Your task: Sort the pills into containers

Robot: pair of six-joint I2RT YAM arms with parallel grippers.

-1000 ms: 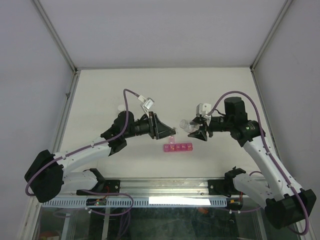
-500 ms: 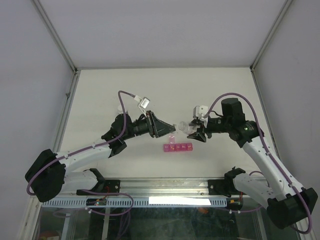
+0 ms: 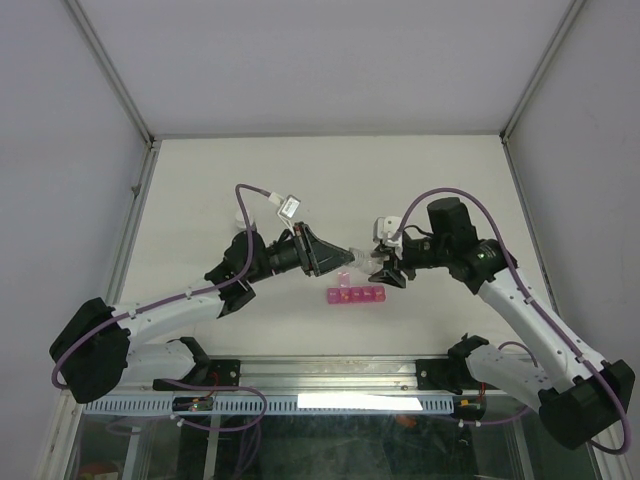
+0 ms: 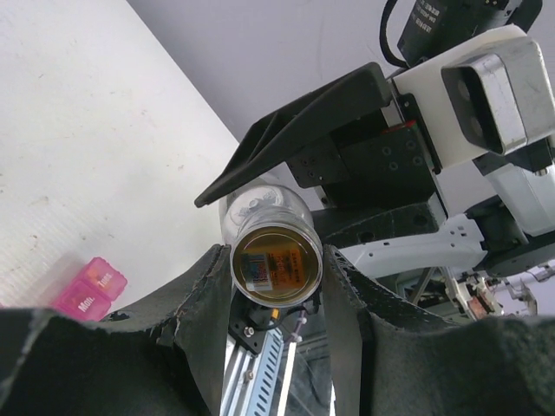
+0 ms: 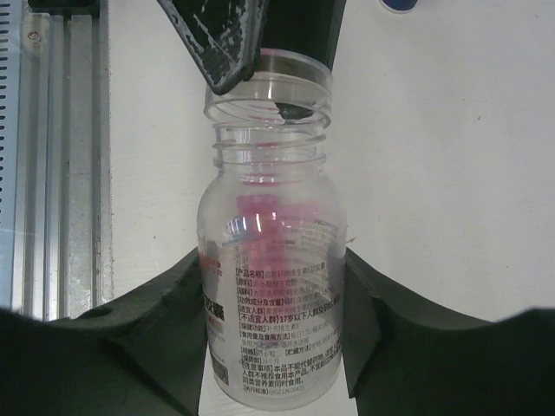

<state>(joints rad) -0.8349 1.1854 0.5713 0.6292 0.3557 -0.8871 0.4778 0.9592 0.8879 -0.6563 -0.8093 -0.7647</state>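
Organiser strip (image 3: 356,294), translucent pink, short row of small square compartments

Centre of table (image 3: 330,170) is crowded. Left gripper (image 3: 347,256) and right gripper (image 3: 388,268) meet tip to tip, with the clear bottle (image 3: 364,257) bridging them, so nothing passes between.

Pink pill organiser (image 3: 357,294) lies just near of that junction. In the overhead view its near side and right end show uncovered.

Both arms slant in from the near corners, barring near left and near right.

The far half lies open, with one small white object (image 3: 238,214) at far left.

Metal rail (image 3: 330,372) runs along the near edge.
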